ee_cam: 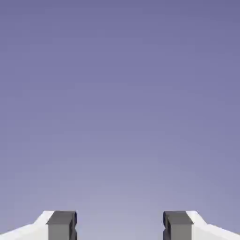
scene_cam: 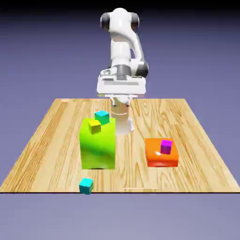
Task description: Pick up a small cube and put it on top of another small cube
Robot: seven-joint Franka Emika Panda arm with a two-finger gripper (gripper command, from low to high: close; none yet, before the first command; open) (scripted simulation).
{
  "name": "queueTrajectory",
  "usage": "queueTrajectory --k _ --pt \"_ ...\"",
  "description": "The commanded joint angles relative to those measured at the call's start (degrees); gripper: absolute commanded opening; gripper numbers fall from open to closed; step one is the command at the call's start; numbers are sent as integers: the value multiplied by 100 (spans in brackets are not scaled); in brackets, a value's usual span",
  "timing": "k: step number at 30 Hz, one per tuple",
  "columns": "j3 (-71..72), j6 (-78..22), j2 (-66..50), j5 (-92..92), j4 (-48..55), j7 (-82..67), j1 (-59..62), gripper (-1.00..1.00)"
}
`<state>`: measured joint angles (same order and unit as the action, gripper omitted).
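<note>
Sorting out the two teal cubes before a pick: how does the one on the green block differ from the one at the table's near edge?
The teal cube on the green block sits raised beside a yellow cube; the teal cube at the near edge rests alone on the table, farther from the arm. Both look alike in colour and size.

1. This is not a real room. It is a pretend world drawn by a computer.
2. The wooden counter (scene_cam: 56, 136) floats with only a plain blue-violet backdrop (scene_cam: 37, 47) around it.
3. The big green block (scene_cam: 98, 147) and orange block (scene_cam: 157, 157) look shiny and smooth like toys.
4. A white robot arm (scene_cam: 123, 47) stands near the middle of the counter.
</note>
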<state>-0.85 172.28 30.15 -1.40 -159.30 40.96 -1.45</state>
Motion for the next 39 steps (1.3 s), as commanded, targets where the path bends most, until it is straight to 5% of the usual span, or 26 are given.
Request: queueTrajectory --k 1,32,38,39 --pt "-71 -143 -208 -116 141 -124 -63 0" --pt "-2263 -4579 -6645 -3717 4504 -3974 -2012 0" --pt "-2360 -3913 -7381 -3920 4601 -3800 -1719 0" --pt "-2360 -3913 -7381 -3920 4601 -3799 -1719 -100"
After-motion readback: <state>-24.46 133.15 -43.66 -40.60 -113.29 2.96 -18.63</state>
